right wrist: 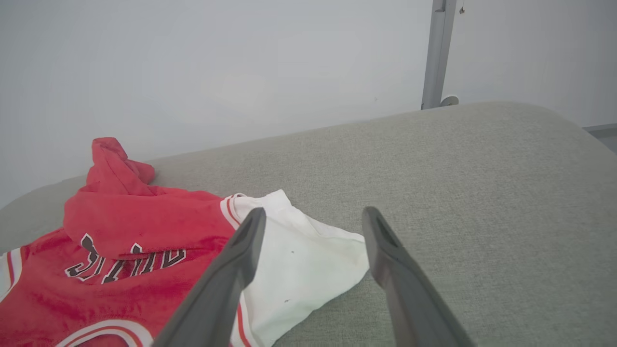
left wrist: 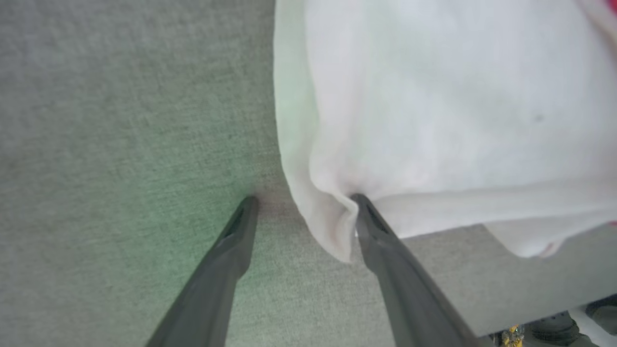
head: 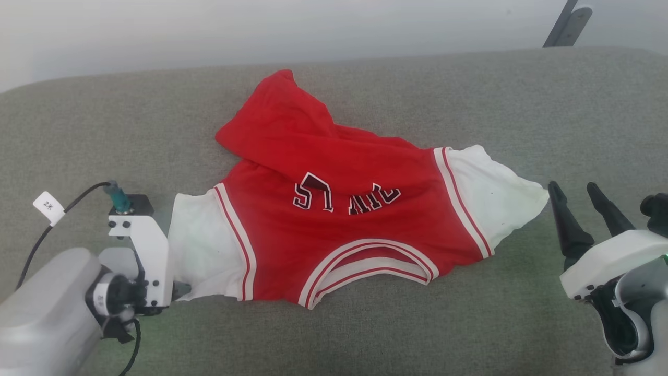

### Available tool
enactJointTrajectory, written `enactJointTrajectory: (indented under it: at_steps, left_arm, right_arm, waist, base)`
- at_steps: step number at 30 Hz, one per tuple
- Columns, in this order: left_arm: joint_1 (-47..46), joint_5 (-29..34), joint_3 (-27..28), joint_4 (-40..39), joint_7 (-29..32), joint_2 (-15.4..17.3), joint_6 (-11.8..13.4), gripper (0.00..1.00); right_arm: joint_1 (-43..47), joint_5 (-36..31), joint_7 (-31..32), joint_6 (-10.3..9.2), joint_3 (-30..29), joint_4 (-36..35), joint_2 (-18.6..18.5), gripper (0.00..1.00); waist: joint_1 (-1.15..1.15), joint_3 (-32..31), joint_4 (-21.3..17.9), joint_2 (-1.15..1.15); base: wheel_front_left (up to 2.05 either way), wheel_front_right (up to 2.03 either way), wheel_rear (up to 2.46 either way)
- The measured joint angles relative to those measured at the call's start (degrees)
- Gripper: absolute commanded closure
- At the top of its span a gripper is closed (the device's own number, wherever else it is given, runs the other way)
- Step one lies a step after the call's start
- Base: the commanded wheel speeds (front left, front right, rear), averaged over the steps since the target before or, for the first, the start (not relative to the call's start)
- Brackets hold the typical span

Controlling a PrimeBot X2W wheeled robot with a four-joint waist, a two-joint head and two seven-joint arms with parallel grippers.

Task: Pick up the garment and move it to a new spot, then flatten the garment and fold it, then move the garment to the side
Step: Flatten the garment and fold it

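Lying on grey-green fabric cushion [head: 496, 104], garment [head: 334, 219], pale wall [head: 261, 26], grey post [head: 566, 23] behind

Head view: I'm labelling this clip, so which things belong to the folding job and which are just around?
Job: red jersey with white sleeves; left gripper; right gripper.
Just around: grey cushioned surface; metal post; tagged cable.

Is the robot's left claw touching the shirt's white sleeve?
Touching. In the left wrist view, one fingertip of the left gripper meets the garment's white sleeve, whose edge puckers around it.
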Motion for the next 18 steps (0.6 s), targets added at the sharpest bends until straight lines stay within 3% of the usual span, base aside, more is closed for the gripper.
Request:
enactJointTrajectory:
  at_steps: [1, 2, 3, 18]
  left_arm:
    - [-0.14, -0.45, 0.2, 0.79, -0.07, -0.47, -0.41, 0.0]
    - [-0.46, -0.51, 0.07, 1.42, 0.26, -0.7, -1.21, 0.67]
    - [-0.78, -0.49, -0.02, 2.0, 0.25, -0.99, -1.85, 1.0]
    - [-7.75, 1.04, -0.66, 6.73, -2.43, -5.69, -7.2, 1.0]
  right_arm:
    - [-0.04, 0.34, 0.38, 0.0, 0.0, 0.0, -0.04, 0.0]
    - [-0.09, 0.47, 0.78, 0.0, 0.11, 0.04, -0.23, 0.0]
    - [-0.23, 0.54, 1.38, 0.0, 0.18, 0.16, -0.44, 0.0]
    - [-10.09, 0.73, 16.44, -0.01, 0.47, 9.79, -7.78, 0.0]
  waist:
    - [0.0, 0.25, -0.01, 0.0]
    - [0.0, 0.51, 0.01, 0.0]
    - [0.0, 0.78, 0.06, 0.0]
    - [0.0, 6.32, 3.89, 0.0]
  base:
    - [0.0, 0.0, 0.0]
    - [0.0, 0.0, 0.0]
    - [0.0, 0.0, 0.0]
    - [0.0, 0.0, 0.0]
